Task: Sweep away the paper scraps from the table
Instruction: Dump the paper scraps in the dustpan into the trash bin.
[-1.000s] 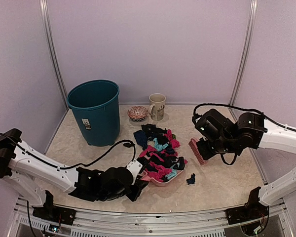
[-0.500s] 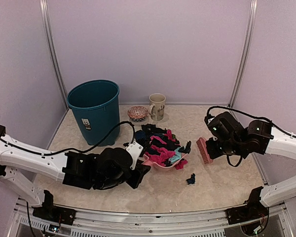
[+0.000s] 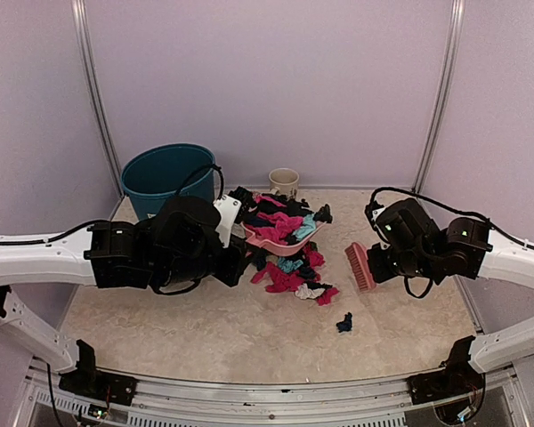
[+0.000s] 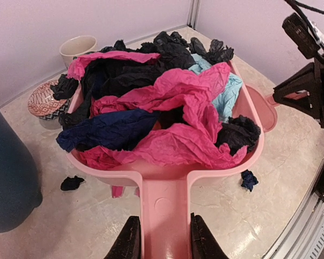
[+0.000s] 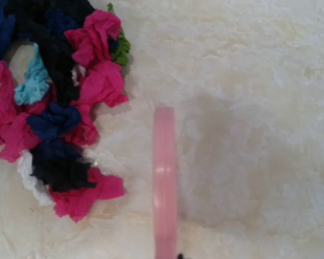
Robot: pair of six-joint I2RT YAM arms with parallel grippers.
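Note:
My left gripper (image 4: 163,237) (image 3: 234,240) is shut on the handle of a pink dustpan (image 4: 248,156) (image 3: 269,237), holding it above the table (image 3: 205,320). The pan is heaped with paper scraps (image 4: 167,113) in magenta, black, navy and teal. More paper scraps (image 3: 294,271) (image 5: 59,108) lie in a pile on the table under and just in front of the pan. A lone navy scrap (image 3: 344,323) lies nearer the front. My right gripper (image 3: 383,262) is shut on a pink brush (image 3: 360,267) (image 5: 164,178), just right of the pile; its fingers are hidden in the right wrist view.
A teal bin (image 3: 160,173) stands at the back left, partly behind my left arm. A beige mug (image 3: 284,181) (image 4: 78,46) and a small patterned bowl (image 4: 43,100) sit by the back wall. A small black scrap (image 4: 71,183) lies near the bin.
My left arm has lifted the loaded dustpan off the table and carried it back and left, toward the bin. Several scraps stayed on the table. The right gripper with the brush shifted slightly.

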